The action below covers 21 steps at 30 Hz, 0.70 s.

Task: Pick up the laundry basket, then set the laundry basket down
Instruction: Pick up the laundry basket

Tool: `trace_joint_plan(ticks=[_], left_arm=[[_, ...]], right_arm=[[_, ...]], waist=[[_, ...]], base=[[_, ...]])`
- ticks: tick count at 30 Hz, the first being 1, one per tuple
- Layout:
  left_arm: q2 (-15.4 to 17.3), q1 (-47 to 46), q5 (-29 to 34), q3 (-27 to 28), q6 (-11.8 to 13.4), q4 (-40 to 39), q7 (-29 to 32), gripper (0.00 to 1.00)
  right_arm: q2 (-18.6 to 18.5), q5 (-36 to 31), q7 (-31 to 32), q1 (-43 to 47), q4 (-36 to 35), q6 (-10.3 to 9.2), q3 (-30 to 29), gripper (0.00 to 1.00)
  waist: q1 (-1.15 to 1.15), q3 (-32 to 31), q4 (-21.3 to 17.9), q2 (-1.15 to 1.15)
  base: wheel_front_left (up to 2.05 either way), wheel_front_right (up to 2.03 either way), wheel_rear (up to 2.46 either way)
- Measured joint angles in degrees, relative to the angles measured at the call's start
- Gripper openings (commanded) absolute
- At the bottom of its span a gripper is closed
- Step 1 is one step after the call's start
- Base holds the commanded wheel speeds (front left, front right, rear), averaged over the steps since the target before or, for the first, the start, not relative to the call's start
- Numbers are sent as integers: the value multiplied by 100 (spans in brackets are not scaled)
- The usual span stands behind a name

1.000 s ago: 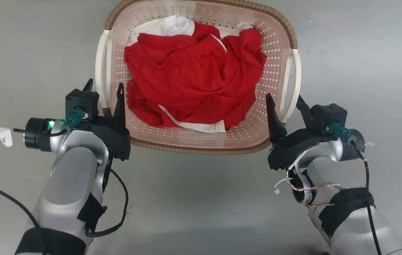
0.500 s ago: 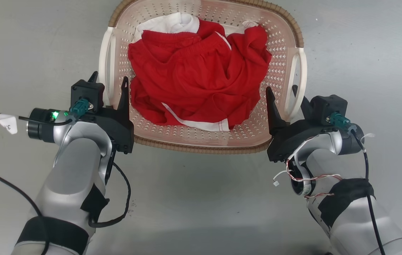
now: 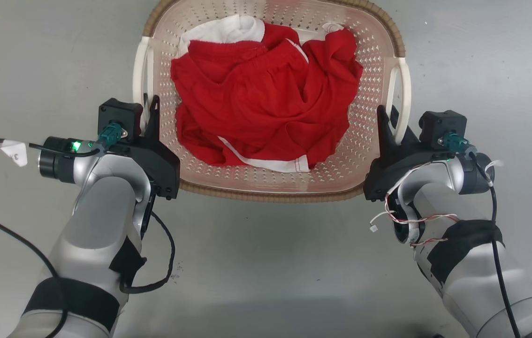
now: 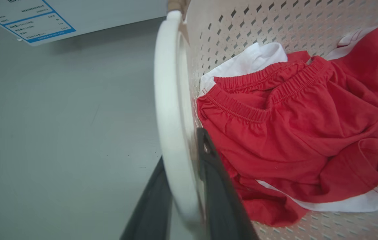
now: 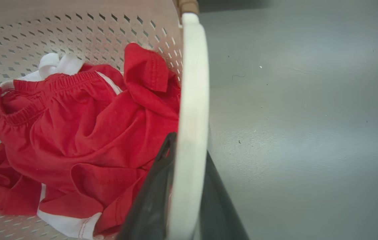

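Laundry basket (image 3: 266, 178), pale perforated plastic w/ brown woven-look rim, fills top centre of head view against smooth grey floor (image 3: 266, 263); crumpled red-and-white garments (image 3: 266, 103) inside. Left gripper (image 3: 148, 107) jaws clamp the curved white left handle (image 4: 172, 133) at centre-left; right gripper (image 3: 387, 112) jaws likewise pinch the right handle (image 5: 190, 116) at centre-right.

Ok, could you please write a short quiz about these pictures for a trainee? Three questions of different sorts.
1. True or false: the basket holds red clothes.
2. What is the left gripper clamped on? A) the left handle B) the brown rim C) a sleeve
3. Fill in: the right handle sits ____ the two fingers of the right gripper.

Key: 1 true; 2 A; 3 between.
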Motion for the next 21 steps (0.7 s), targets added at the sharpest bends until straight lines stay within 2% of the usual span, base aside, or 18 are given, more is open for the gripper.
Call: trace_joint_plan(ticks=[2, 8, 21], left_arm=[[-3, -2, -20, -10, -1, 53, -1, 0], [-31, -15, -109, -37, 7, 156, -44, 0], [0, 295, -770, -532, 101, 162, -42, 0]], right_arm=[[-1, 0, 3, -81, 83, -13, 30, 0], [-5, 53, 2, -203, 219, -16, 112, 0], [-25, 453, 44, 10, 249, -18, 541, 0]], waist=[[0, 2, 15, 0], [0, -27, 51, 0], [0, -441, 30, 0]], base=[[0, 0, 0], [0, 0, 0], [0, 0, 0]])
